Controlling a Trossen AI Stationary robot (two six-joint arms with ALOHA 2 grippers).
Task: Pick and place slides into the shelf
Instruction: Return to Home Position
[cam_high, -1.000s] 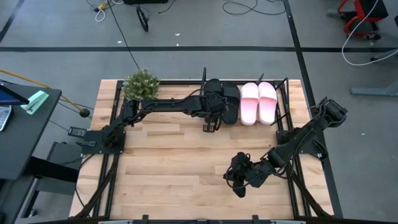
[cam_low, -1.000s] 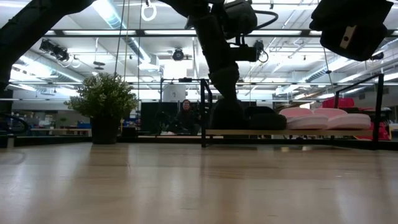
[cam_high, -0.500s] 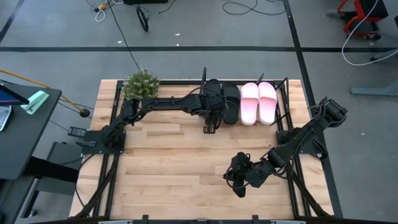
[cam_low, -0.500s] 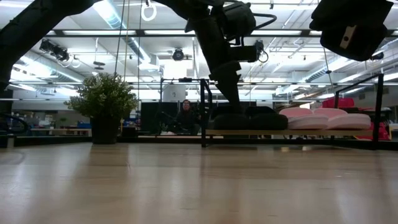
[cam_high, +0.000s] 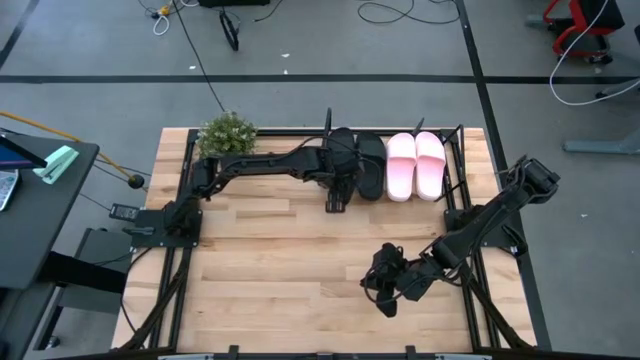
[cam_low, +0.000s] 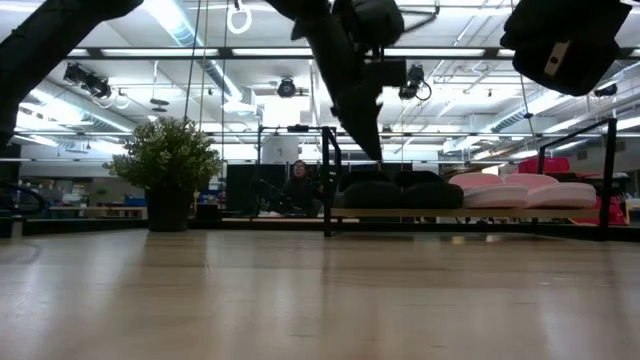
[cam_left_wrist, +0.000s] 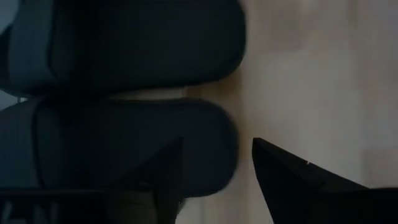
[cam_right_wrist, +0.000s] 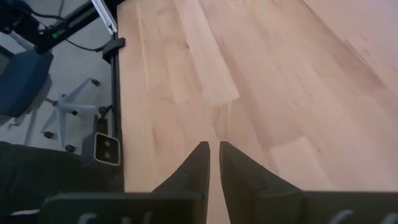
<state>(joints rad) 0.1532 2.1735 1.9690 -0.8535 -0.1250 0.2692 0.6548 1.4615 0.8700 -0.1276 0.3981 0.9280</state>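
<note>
Lifted since a moment ago, the left end effector (cam_high: 334, 203) hangs clear above the near ends of the black slides (cam_high: 360, 165), its fingers spread apart and holding nothing. Both black slides lie side by side on the shelf (cam_high: 461, 140) at upper middle of the high view, with the pink slides (cam_high: 416, 166) just right of them. At lower right, the right end effector (cam_high: 383, 290) sits over the wooden surface (cam_high: 270, 270), fingers nearly pressed together, empty.
</note>
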